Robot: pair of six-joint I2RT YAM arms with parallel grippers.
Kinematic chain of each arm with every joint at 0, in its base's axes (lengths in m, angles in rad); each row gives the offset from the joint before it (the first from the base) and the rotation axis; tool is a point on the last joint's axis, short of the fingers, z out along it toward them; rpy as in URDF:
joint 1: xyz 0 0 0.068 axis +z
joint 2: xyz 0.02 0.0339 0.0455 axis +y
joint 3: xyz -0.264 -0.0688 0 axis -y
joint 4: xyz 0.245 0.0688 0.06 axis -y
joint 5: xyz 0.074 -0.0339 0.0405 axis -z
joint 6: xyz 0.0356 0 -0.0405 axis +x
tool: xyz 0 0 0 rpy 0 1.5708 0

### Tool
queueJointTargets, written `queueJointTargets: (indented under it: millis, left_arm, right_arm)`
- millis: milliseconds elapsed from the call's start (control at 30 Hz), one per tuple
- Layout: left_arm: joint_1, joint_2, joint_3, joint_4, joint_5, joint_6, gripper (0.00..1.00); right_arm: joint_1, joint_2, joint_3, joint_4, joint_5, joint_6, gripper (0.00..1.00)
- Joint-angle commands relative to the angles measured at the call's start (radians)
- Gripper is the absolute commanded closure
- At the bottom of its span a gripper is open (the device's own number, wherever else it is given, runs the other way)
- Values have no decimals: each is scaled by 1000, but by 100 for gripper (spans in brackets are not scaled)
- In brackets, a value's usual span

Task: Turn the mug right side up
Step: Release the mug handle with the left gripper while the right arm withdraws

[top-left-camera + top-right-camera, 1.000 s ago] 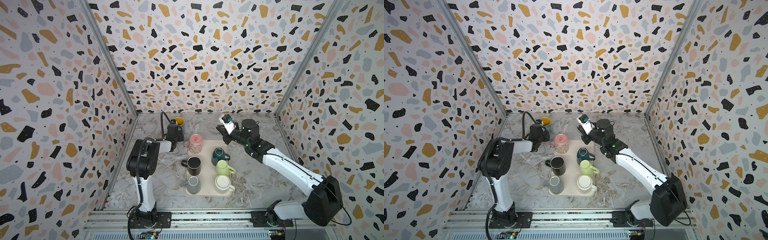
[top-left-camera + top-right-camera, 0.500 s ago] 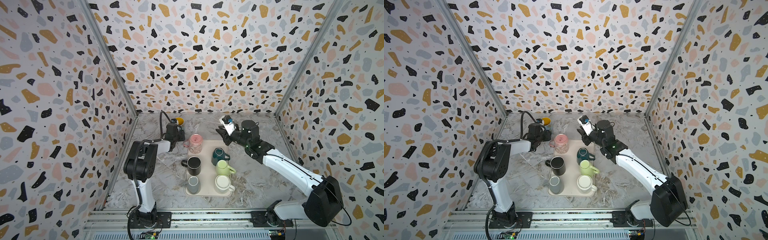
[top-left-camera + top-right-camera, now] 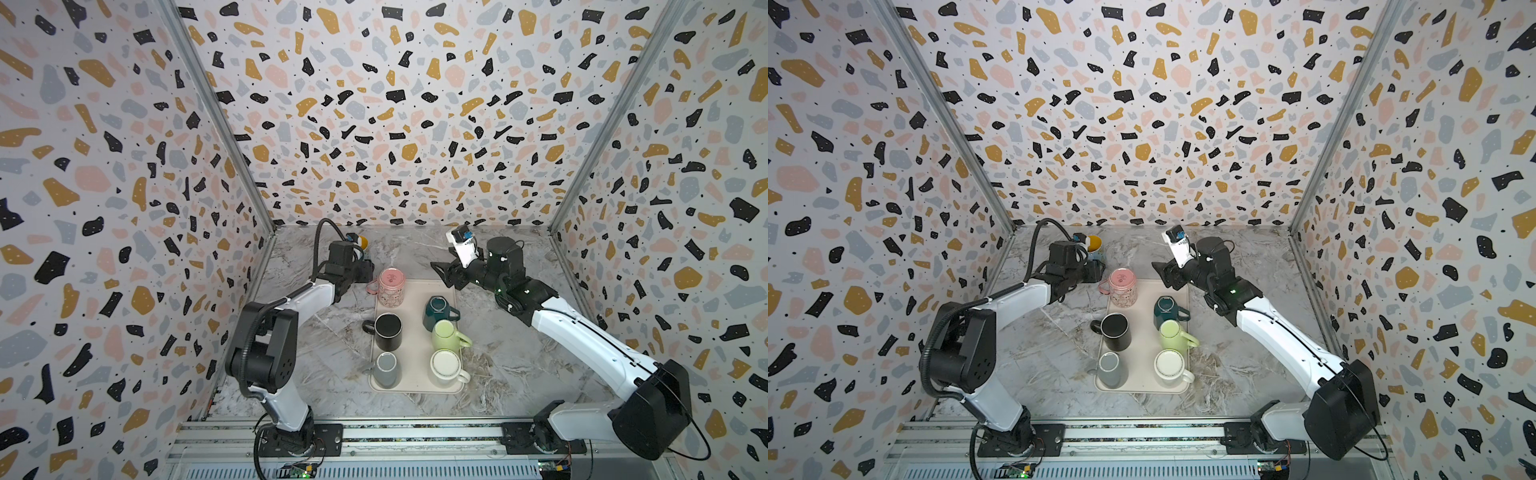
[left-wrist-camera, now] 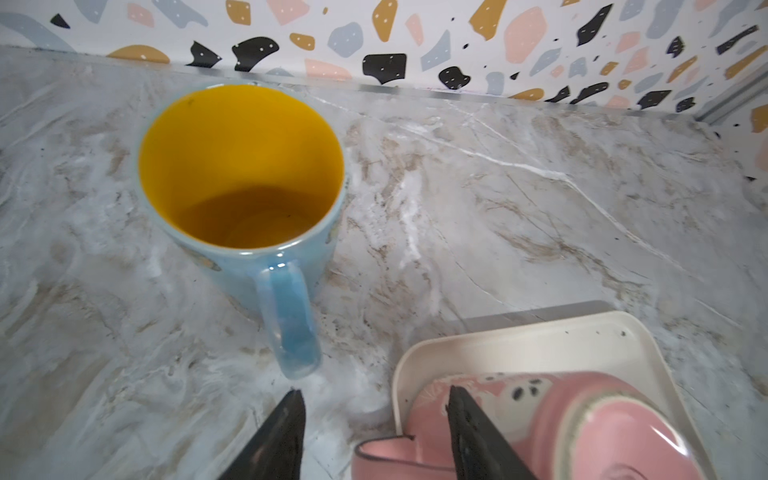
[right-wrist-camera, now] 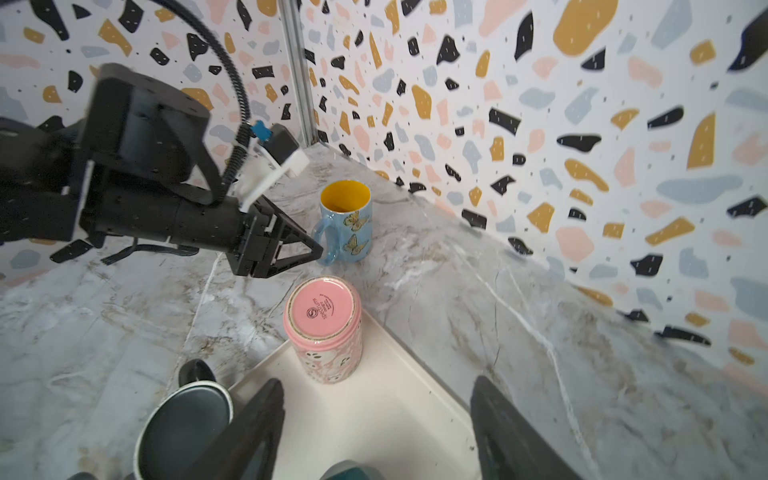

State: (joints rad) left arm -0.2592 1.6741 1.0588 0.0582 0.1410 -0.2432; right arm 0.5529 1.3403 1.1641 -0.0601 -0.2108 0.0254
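I think the blue mug is the one to turn over, and it already stands right side up. The pink mug (image 3: pixel 392 286) stands with its bottom up and its mouth down. It sits in the far left corner of the tray (image 3: pixel 415 390). It stands straight and does not lean, so its long side runs up and down. Its handle (image 3: pixel 371 287) sticks out past the tray's edge, toward the left arm (image 3: pixel 307 293).

The left jaws are just beside that handle. In the left wrist view the handle shows in the gap between them. They are open and hold nothing. I cannot tell if one of them touches the mug.

The right jaws are open wide too, with nothing in them. They hang near the far right corner of the tray, well apart from the pink mug. So the left arm is the nearer one, but I think it is backing away from the blue mug, not going to close on the pink mug's handle.

The blue mug (image 5: pixel 347 232) with a yellow inside stands the right way up on the counter (image 3: pixel 332 374), just behind the left jaws. It has butterflies painted on it.

On the pink mug's bottom, in the right wrist view, there is a round stamp with tiny writing. It may say "spectrum", but it is too small to be sure. I see no other words.
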Motion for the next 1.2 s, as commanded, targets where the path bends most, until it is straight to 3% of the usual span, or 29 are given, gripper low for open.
queueJointTargets:
  millis: [0,67,133,367,567,767,933,1167]
  left_arm:
    - [-7,-83,-43,-47,34,5,44]
    - [-6,-125,-50,-66,15,5,43]
    - [-7,-157,-40,-95,2,15,43]
    - [-6,-202,0,-151,5,5,41]
    - [-6,-226,-10,-135,5,-35,41]
    - [-6,-254,-18,-126,-5,-45,41]
    - [-6,-257,-26,-123,0,-58,40]
    - [-6,-262,-26,-124,7,-75,40]
  right_arm:
    - [-57,31,134,-222,26,234,27]
    - [-124,63,176,-315,-31,352,27]
    - [-203,68,157,-327,-162,457,28]
    - [-368,-21,-59,-174,-409,722,29]
    - [-430,-48,-318,103,-673,1092,45]
    - [-432,-109,-492,205,-666,1294,45]
    - [-430,-120,-629,389,-664,1504,43]
    - [-436,-49,-672,448,-678,1601,43]
